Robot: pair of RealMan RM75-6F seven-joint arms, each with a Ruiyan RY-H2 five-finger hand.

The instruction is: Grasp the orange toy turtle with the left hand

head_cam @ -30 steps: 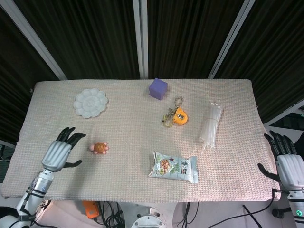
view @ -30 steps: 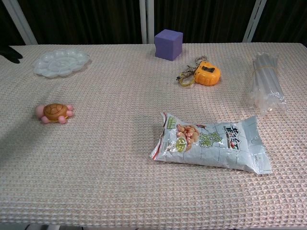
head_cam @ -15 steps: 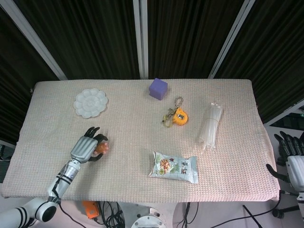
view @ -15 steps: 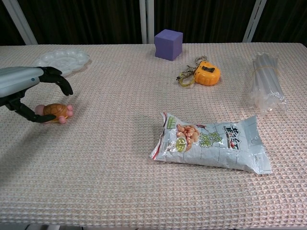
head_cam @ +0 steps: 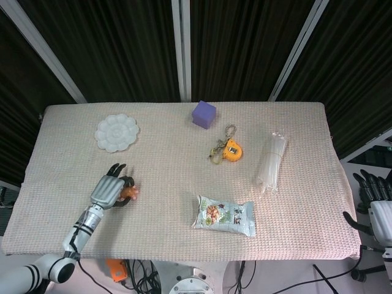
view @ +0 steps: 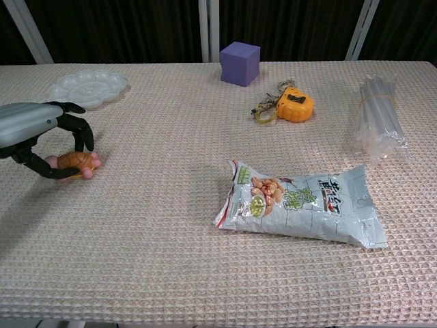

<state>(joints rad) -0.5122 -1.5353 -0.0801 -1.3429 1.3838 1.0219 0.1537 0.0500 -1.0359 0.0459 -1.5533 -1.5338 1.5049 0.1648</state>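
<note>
Near the desk's (view: 205, 287) left edge, the left robot hand (view: 41, 133) curls its fingers (view: 82, 133) around the orange turtle (view: 76, 161), gripping it, seemingly ready to lift.

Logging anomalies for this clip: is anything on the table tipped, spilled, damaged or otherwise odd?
Nothing stands out. The snack bag lies flat and looks sealed, the bundle of clear sticks is banded, and the purple block, tape measure and white palette sit apart. The left hand curls around the toy turtle.
</note>
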